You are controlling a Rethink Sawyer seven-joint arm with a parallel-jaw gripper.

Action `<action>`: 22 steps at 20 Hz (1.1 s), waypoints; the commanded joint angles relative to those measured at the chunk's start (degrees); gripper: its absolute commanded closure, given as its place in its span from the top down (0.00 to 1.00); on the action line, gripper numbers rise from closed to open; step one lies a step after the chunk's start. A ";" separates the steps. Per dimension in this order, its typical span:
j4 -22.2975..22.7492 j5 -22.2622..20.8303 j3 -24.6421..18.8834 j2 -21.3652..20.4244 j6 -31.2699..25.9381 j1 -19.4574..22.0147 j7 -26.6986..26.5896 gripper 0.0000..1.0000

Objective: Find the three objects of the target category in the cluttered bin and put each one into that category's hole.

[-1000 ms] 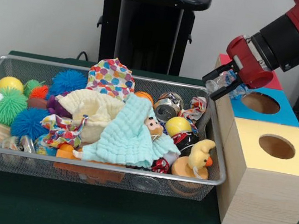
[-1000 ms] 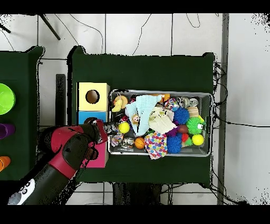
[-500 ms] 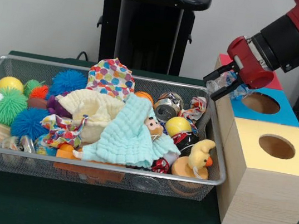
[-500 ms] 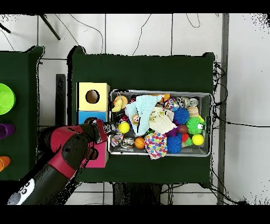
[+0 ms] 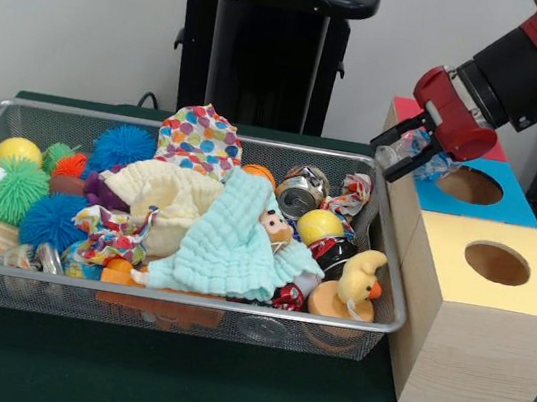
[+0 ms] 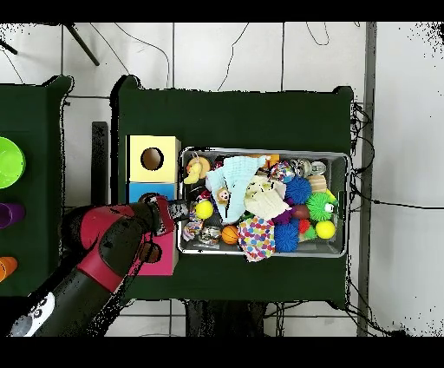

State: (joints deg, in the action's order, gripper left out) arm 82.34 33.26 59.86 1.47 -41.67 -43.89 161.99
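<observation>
Holding: gripper point(image 5: 407, 153) clamped on a clear plastic bottle point(image 5: 420, 151), upper right of the front view, above the near edge of the blue box point(image 5: 475, 188).
Bin: wire basket point(image 5: 173, 300) at centre left, heaped with clutter.
Bin contents: pale green cloth point(image 5: 232, 241) over the middle; dotted cloth point(image 5: 199, 138) at the back; spiky balls point(image 5: 47, 219) at left; duck toy point(image 5: 359, 278) at the right front; a can point(image 5: 300, 194) near the back right.
Boxes: yellow box point(image 5: 481, 324) nearest, blue behind it, pink box point(image 5: 493, 147) furthest; round holes in the yellow and blue tops.
Surface: dark green table cover point(image 5: 220, 391).
Room: white tiled floor point(image 6: 234, 52) around the table in the overhead view.
</observation>
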 commanded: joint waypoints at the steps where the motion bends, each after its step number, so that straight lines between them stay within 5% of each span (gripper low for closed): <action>1: -6.21 2.65 -4.25 3.49 -7.89 0.59 18.53 0.00; 22: -8.21 3.38 -3.43 4.53 -10.15 0.67 20.48 0.00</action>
State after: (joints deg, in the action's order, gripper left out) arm 79.67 33.81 61.14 2.79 -45.08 -43.89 163.66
